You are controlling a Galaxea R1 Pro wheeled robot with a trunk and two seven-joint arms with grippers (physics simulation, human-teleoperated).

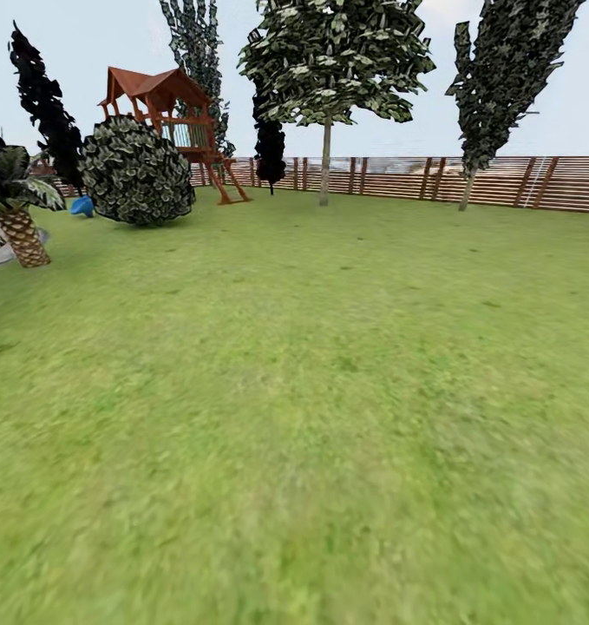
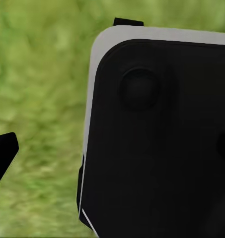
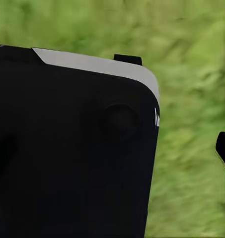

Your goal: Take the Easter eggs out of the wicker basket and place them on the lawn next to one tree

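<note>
Head view: lawn (image 1: 311, 417) reaches the fence (image 1: 502, 182); pale-trunked tree (image 1: 326, 161) at 12 o'clock, playset (image 1: 168, 113) at 11. Wrist views: robot body panel (image 2: 162, 139) over grass; gripper states cannot be determined.

The lawn (image 1: 311, 417) is mottled green grass, soft and matt, slightly rough in texture. The fence (image 1: 502, 182) is brown wood in horizontal slats, dull in finish. The playset (image 1: 168, 108) is red-brown wood, also matt. The tree (image 1: 326, 161) has a smooth pale grey-beige trunk under dark, blocky leaves flecked white. The palm (image 1: 23, 236) has a scaly tan trunk. Seen from the left wrist, a robot panel (image 2: 162, 148) looks like smooth matt black plastic with a pale grey edge.
</note>
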